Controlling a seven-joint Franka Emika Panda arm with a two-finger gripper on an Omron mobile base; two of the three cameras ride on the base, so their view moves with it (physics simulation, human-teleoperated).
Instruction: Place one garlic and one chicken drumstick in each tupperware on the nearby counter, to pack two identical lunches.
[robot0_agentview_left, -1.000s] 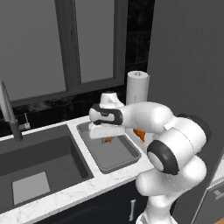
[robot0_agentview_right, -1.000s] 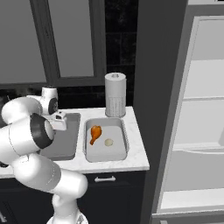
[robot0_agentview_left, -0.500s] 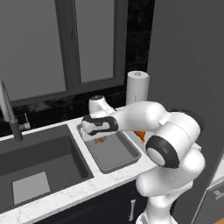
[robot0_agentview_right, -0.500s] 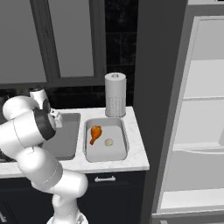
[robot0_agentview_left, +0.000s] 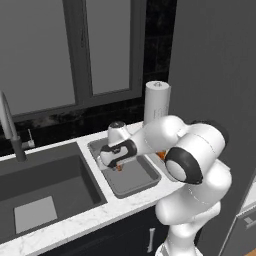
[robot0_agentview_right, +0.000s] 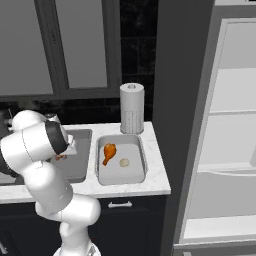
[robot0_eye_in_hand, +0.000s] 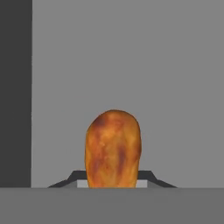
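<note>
Jaws clamped on a glossy orange-brown chicken drumstick (robot0_eye_in_hand: 113, 148), the robot's two-finger gripper (robot0_agentview_left: 119, 166) hangs over the nearer shallow grey rectangular tupperware tray (robot0_agentview_left: 131, 181), whose flat floor lies directly beneath the meat. Beyond the hand, a second matching grey tray (robot0_agentview_right: 121, 173) on the white marbled stone counter (robot0_agentview_right: 156, 176) already carries an orange drumstick (robot0_agentview_right: 108, 152) and a pale garlic bulb (robot0_agentview_right: 124, 162). To the jaws' other side gapes a large dark sink basin (robot0_agentview_left: 42, 192). Risk, as judged here: the drumstick looks to be held by one end, so a release from height could let it bounce or roll over the low rim, and any drift toward the basin would lose it there.
</note>
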